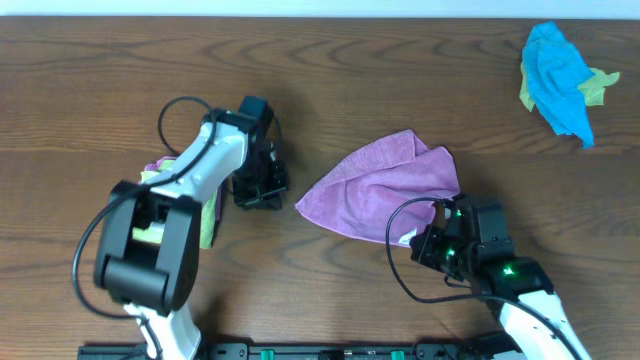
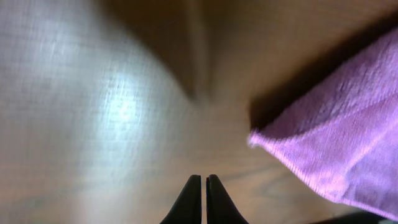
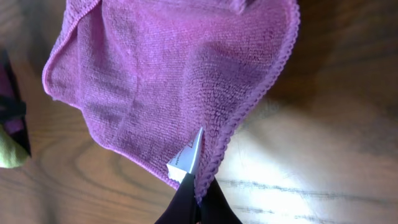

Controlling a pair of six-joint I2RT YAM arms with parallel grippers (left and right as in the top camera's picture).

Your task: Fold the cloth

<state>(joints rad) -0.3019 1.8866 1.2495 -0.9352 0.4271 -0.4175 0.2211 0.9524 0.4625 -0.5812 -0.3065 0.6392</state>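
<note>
A purple cloth (image 1: 385,190) lies loosely bunched on the wooden table, right of centre. My right gripper (image 1: 437,240) is shut on its near corner; in the right wrist view the fingers (image 3: 198,186) pinch the hemmed edge beside a white label (image 3: 186,158), and the cloth (image 3: 168,74) spreads away above them. My left gripper (image 1: 262,190) is shut and empty, just left of the cloth's left tip. In the left wrist view its closed fingers (image 2: 204,183) sit over bare wood, with the cloth (image 2: 348,137) at the right.
A blue and yellow cloth bundle (image 1: 560,85) lies at the far right back. A yellow-green and pink cloth (image 1: 205,215) lies under the left arm. A black rail runs along the bottom.
</note>
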